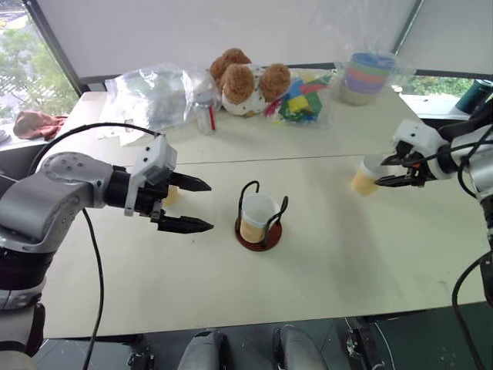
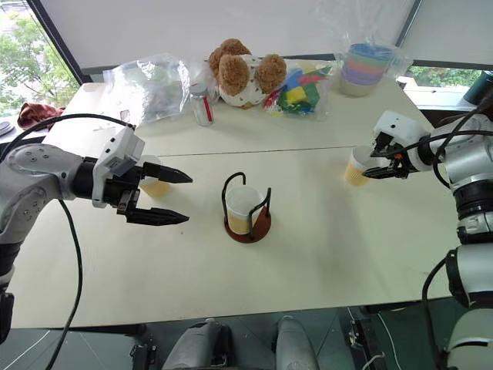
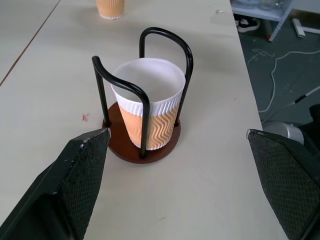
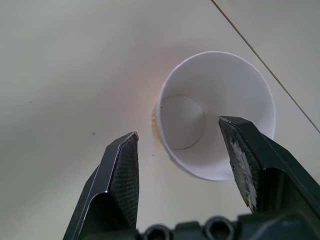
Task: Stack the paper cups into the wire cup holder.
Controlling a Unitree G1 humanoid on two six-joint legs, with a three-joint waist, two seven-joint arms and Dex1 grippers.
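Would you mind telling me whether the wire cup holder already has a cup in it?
Yes. One paper cup stands upright inside the wire cup holder, on its red base between the black loops.

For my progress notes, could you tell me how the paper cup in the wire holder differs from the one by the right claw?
The cup in the wire cup holder already sits inside the black loops on the red base; the cup by the right claw stands on the bare table.

Nothing grips the holder's cup, with the left claw open beside it; the right claw is closing around the other cup's rim.

Both are upright, empty, white-rimmed and orange-bodied.
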